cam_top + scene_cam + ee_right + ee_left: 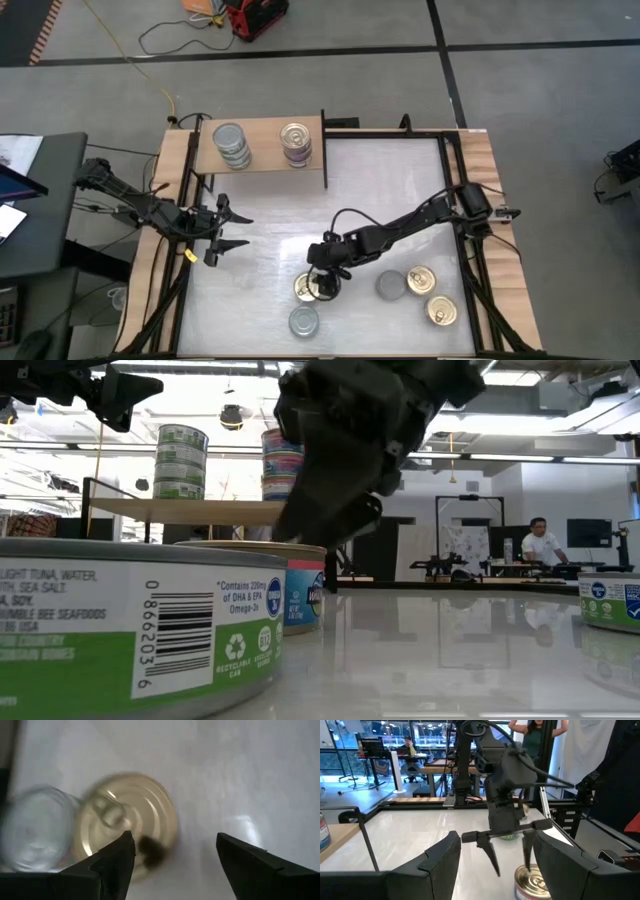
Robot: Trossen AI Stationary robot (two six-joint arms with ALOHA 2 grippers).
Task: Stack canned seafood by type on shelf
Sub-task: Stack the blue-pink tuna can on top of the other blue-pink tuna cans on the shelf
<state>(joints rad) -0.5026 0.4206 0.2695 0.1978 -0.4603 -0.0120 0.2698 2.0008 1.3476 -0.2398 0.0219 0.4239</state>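
So going across from the left side: the left gripper (232,232) hangs with its fingers spread wide and empty, below and a bit left of the small light-wood shelf with the thin dark upright panel (262,158), basically waiting. On that shelf there's a stack of silver-lidded round tins (231,145) at the left and, well apart from it, a stack of gold-lidded tins (295,143) closer to the panel, so sorting by type is partly done. Further right and well below the shelf, the right gripper (322,284) is over a short round gold-lidded tin with a pull tab (307,288), fingers apart and not gripping anything. In the right wrist view that tin (127,827) isn't centred between the fingers; it sits off toward one finger, which overlaps its edge. That's my worry: if it drops and closes like this, that finger could land on the lid or clip the rim and shove the tin away, maybe into the grey-lidded tin (303,320) just below it. Three more loose tins sit further right of the shelf's panel line: a grey-lidded one (391,286) and two gold-lidded ones (420,279) (441,311).
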